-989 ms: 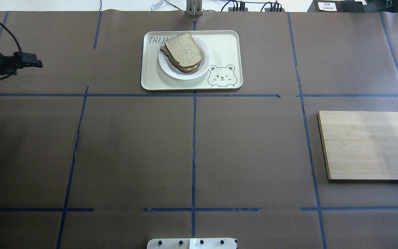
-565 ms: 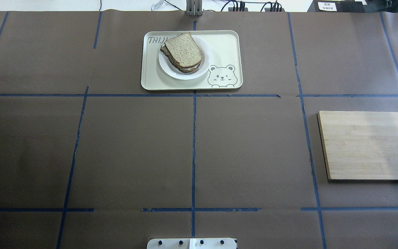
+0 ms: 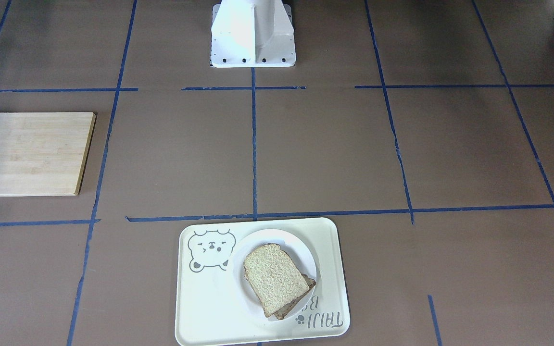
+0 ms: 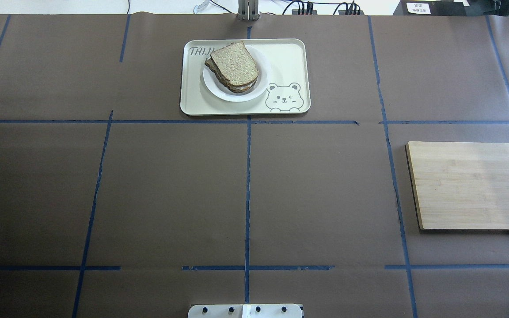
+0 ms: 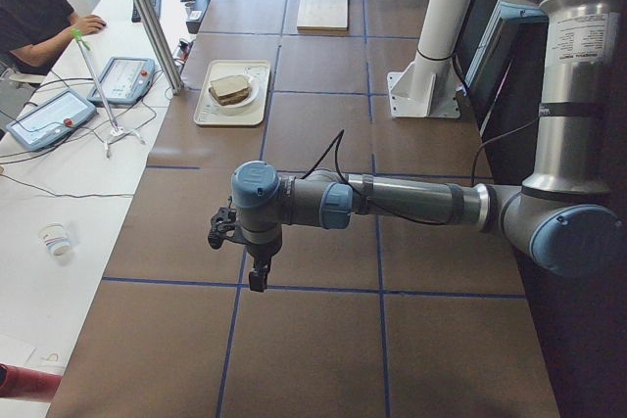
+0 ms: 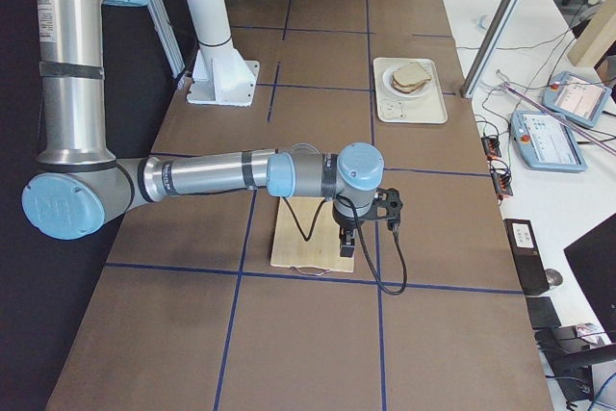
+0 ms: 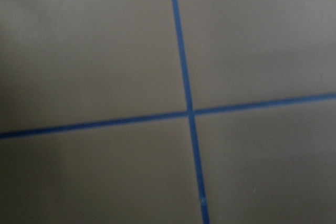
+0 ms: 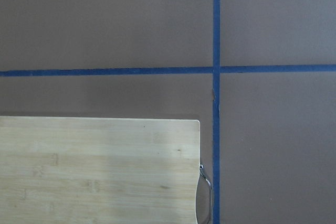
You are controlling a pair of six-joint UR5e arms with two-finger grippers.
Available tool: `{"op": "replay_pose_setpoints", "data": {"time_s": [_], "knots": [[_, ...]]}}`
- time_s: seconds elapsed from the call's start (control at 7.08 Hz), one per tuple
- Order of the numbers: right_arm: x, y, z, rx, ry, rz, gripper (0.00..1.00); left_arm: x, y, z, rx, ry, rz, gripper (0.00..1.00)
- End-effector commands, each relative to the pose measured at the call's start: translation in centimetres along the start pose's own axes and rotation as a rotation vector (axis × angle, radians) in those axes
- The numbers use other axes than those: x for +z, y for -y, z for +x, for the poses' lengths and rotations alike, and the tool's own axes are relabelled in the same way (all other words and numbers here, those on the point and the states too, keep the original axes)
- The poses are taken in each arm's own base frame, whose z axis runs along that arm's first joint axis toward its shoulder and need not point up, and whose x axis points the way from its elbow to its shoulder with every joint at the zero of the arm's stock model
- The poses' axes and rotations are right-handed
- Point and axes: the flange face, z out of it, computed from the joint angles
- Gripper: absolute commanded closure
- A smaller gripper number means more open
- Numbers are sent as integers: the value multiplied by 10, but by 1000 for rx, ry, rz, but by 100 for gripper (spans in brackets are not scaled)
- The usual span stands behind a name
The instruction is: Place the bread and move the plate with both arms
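The bread [image 4: 234,65] lies on top of a darker slice on the white plate [image 4: 261,85], which sits on the bear-print tray [image 4: 290,57] at the table's far middle. They also show in the front view: the bread [image 3: 274,278] and the plate [image 3: 277,238]. My left gripper [image 5: 257,279] shows only in the left side view. It points down over bare table, far from the tray. My right gripper [image 6: 346,249] shows only in the right side view, above the wooden board's outer end. I cannot tell whether either is open or shut.
A wooden cutting board [image 4: 471,185] lies at the table's right side and fills the lower left of the right wrist view [image 8: 100,171]. The white pedestal base [image 3: 253,33] stands at the near middle edge. Blue tape lines grid the brown table. An operator [image 5: 39,17] sits beyond the far edge.
My left gripper, at the overhead view's left edge one second ago, has moved out of that view. The bread, plate, tray and board have not moved.
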Motion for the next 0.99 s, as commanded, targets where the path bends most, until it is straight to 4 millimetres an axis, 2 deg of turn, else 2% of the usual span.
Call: {"op": "replay_pose_setpoints", "data": {"time_s": [0.0,0.28,0.71,0.85], "knots": [[10,-19,19,9,3,-23,0,10,-8,-6,37,-14,-74,0],[16,-29,29,9,-1,-35,0,25,-33,-17,45,-19,-106,0],[27,-41,67,-2,-4,-55,0,28,-35,-20,38,-20,-111,0],[13,-36,66,7,-3,-25,0,29,-35,-20,41,-22,-110,0]]}}
